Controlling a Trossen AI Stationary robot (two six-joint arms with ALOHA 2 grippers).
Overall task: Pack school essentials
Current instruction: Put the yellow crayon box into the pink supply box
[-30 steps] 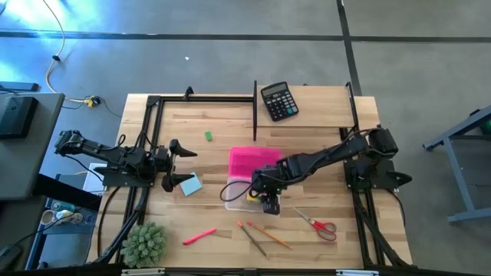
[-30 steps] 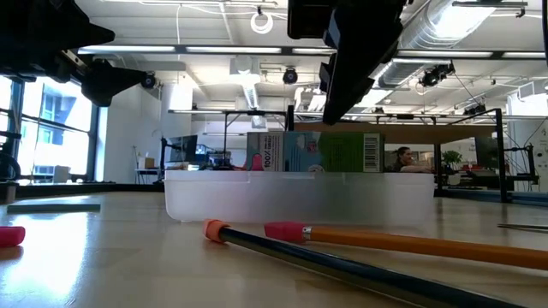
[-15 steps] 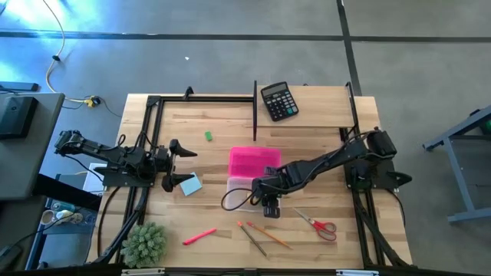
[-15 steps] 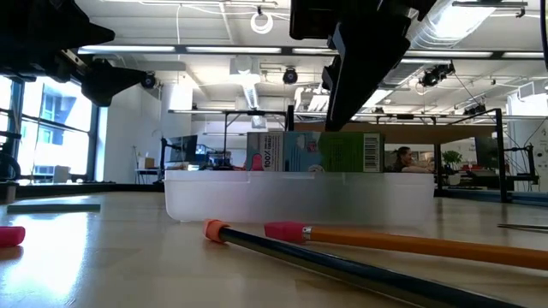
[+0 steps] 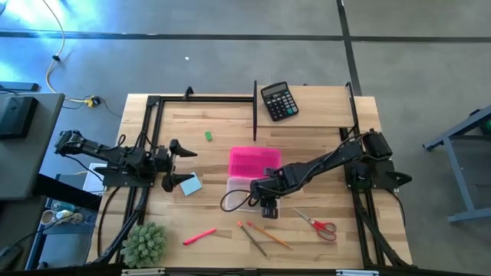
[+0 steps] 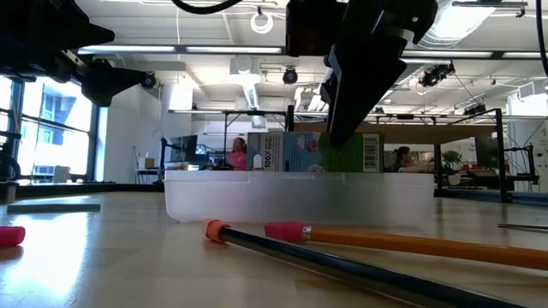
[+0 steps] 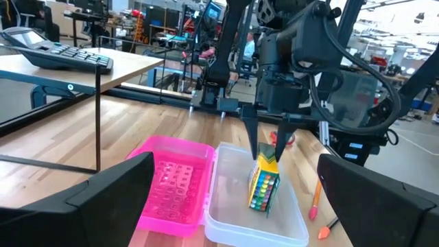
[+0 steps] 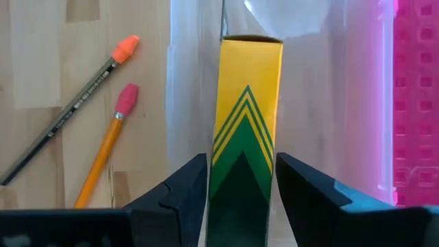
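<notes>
Crayons first: your yellow-green crayon box [image 8: 245, 116] stands on edge inside the clear plastic tray [image 7: 233, 216], near the tray's right side, with the right gripper [image 8: 240, 180] directly over it. In the right wrist view you see the two dark fingers [image 8: 180, 189] flanking the box's narrow sides, one on each side, still part open, so the jaws are not yet clamped on the crayon box. The left wrist view shows the same fingers coming down onto the top of the box.

The tray sits at the middle of the table [image 5: 322, 107], with its pink lid [image 5: 253, 161] lying open on the far side, touching it.

Near of the tray, you have the two thin pencils [image 5: 261, 234] lying crossed on the wood, one dark and one orange, the dark one with an orange eraser and the orange one with a pink eraser. To their right lie the red-handled scissors [image 5: 321, 225], and to their left the red-pink pen [image 5: 199, 236]. The tiny green eraser [image 5: 208, 136] sits alone on the far left part of the table.

Your left gripper [image 5: 175, 162] waits at the left edge with its jaws wide apart, and the light-blue sticky-note pad [image 5: 190, 184] lies just beside it. The black calculator [image 5: 278, 100] rests at the far edge, and the spiky green plant ball [image 5: 144, 242] at the near left corner.
</notes>
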